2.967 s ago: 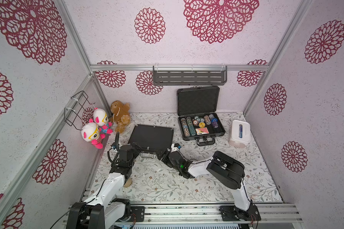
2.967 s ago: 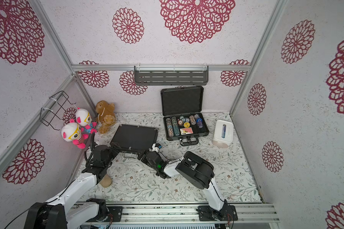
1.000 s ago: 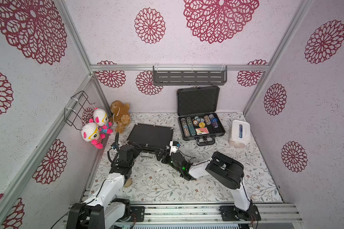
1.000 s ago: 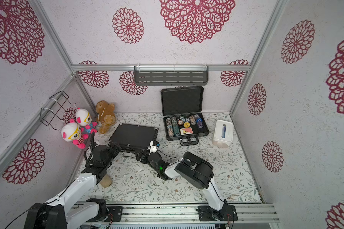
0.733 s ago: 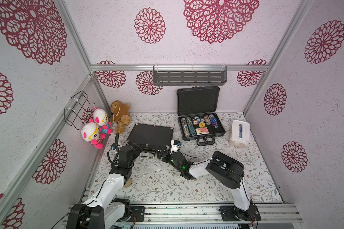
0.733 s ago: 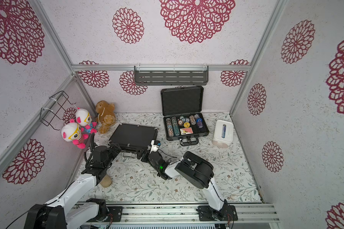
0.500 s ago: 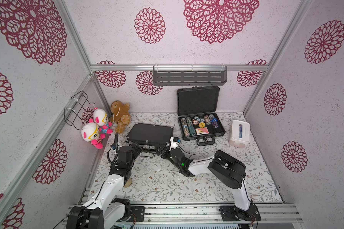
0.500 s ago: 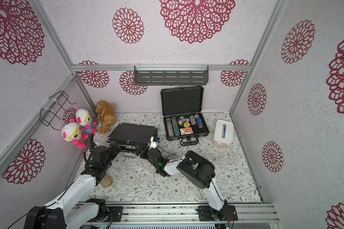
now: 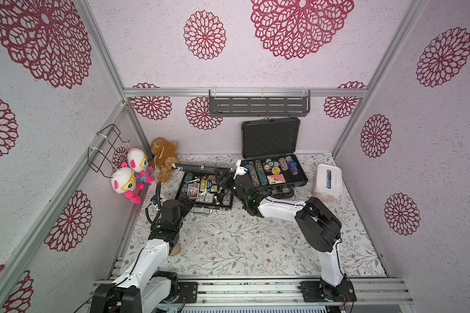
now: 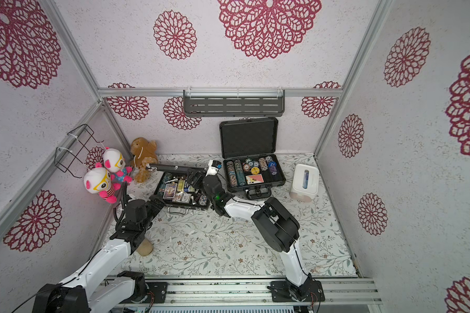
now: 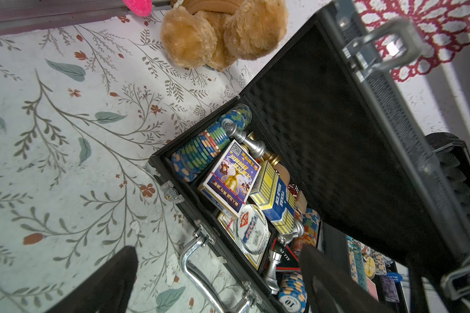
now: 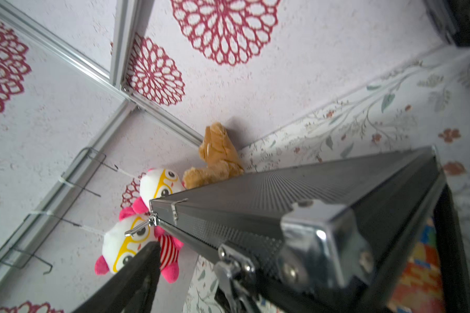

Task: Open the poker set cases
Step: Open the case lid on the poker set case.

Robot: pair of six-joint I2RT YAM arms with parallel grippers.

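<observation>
The thin black case [image 9: 201,207] lies at the left with its lid [image 9: 201,168] raised about halfway, showing chips and card boxes inside [image 11: 228,178]. My right gripper [image 9: 223,173] is open at the lid's front right corner; the lid edge [image 12: 255,233] sits between its jaws, one finger [image 12: 144,260] stands apart from it, and the other is hidden. My left gripper [image 11: 217,273] is open and holds nothing, just left of this case's silver handle [image 11: 201,273]. In both top views the thicker dark case [image 9: 272,141] [image 10: 248,138] stands fully open at the back.
A white tissue box [image 9: 326,182] stands right of the thicker case. A brown teddy bear [image 9: 164,157] and two plush dolls [image 9: 128,178] sit in the back left corner under a wire basket [image 9: 106,149]. A round wooden piece [image 9: 175,249] lies beside my left arm.
The thin case's lid has risen from nearly flat to about half open, and my right gripper has moved up and back with its front corner. My left arm has hardly moved.
</observation>
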